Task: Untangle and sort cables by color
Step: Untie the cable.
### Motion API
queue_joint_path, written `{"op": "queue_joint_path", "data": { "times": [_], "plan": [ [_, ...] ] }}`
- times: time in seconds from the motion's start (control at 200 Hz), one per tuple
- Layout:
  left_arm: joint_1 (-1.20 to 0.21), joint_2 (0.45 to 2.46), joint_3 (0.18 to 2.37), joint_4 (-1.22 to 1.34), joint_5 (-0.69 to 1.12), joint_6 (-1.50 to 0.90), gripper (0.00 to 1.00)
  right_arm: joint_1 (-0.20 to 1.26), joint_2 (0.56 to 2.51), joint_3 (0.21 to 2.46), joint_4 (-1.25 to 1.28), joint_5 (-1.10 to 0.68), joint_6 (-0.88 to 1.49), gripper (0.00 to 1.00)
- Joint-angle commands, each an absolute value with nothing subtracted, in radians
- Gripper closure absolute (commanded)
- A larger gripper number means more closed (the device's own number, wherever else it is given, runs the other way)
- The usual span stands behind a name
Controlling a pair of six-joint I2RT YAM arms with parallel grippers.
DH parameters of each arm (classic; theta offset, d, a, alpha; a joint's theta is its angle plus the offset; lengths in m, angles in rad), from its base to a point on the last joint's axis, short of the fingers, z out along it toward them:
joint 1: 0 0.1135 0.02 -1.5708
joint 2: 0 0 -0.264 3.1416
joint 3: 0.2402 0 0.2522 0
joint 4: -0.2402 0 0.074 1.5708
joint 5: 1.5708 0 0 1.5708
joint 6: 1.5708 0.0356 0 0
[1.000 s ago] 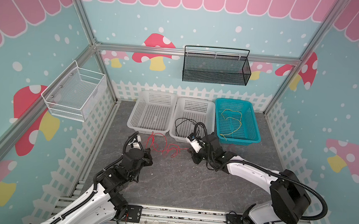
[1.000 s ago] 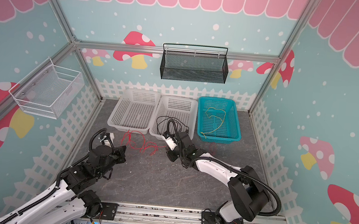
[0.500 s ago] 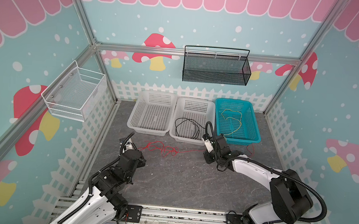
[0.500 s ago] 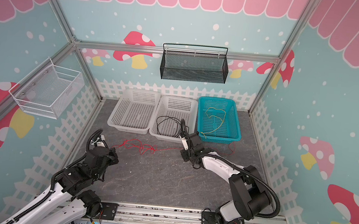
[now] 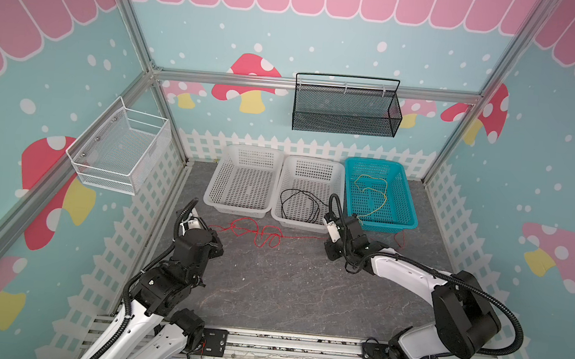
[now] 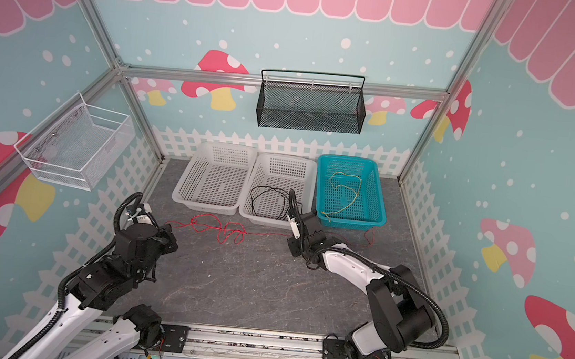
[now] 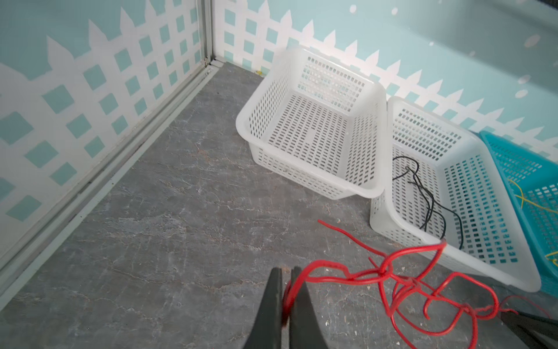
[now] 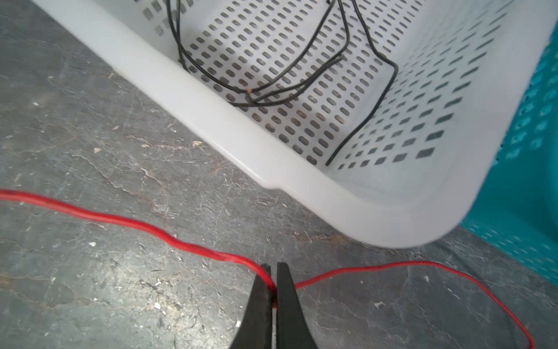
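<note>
well, you have 3 floor baskets in a far row: the left white basket [image 5: 236, 210], the middle white basket [image 5: 294, 224] with the black cable [image 5: 298, 203] coiled inside, and the teal basket [image 5: 387, 226] on the right holding the yellow cable [image 5: 375, 196]. 2 more hang on the walls: a black mesh basket [image 5: 346, 117] and a white wire basket [image 5: 101, 155]. the red cable [image 7: 385, 269] lies on the floor [image 5: 286, 288] just near of the row, knotted mid-length; you cannot tell whether it is 1 strand or 2, and the right arm hides part of its right tail. both arms reach forward, the left raised and the right low, well apart. your left gripper [image 7: 286, 272] pinches the red cable's left part, jaws closed tight; your right gripper [image 8: 271, 267] pinches it further right, likewise closed.
</note>
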State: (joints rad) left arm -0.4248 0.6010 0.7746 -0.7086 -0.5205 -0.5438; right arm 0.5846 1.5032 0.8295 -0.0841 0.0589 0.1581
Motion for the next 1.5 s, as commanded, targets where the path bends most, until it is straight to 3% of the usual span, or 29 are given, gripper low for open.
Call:
{"op": "queue_joint_path", "data": {
  "times": [0.0, 0.155, 0.35, 0.525, 0.72, 0.94, 1.351, 1.436, 1.496],
  "plan": [
    [-0.357, 0.558, 0.867, -0.737, -0.826, -0.498, 1.0, 0.535, 1.53, 0.78, -0.216, 0.234, 0.16, 1.0],
    [-0.331, 0.577, 0.929, -0.717, -0.776, -0.453, 1.0, 0.535, 1.521, 0.784, -0.215, 0.199, 0.151, 1.0],
    [-0.343, 0.614, 0.792, -0.581, -0.44, -0.523, 1.0, 0.577, 1.453, 0.788, -0.14, -0.065, 0.078, 0.98],
    [-0.467, 0.612, 0.662, -0.519, -0.442, -0.535, 1.0, 0.606, 1.455, 0.837, -0.143, -0.204, 0.037, 0.81],
    [-0.517, 0.592, 0.618, -0.484, -0.453, -0.499, 1.0, 0.662, 1.45, 0.931, -0.145, -0.407, -0.009, 0.42],
    [-0.52, 0.59, 0.592, -0.463, -0.46, -0.5, 1.0, 0.717, 1.519, 1.029, -0.136, -0.438, 0.019, 0.33],
    [-0.519, 0.58, 0.565, -0.444, -0.478, -0.494, 1.0, 0.763, 1.679, 1.078, -0.078, -0.513, 0.086, 0.37],
    [-0.518, 0.578, 0.561, -0.44, -0.481, -0.494, 1.0, 0.772, 1.707, 1.087, -0.08, -0.517, 0.094, 0.49],
    [-0.519, 0.576, 0.559, -0.437, -0.482, -0.492, 1.0, 0.775, 1.718, 1.093, -0.079, -0.507, 0.101, 0.77]
  ]
}}
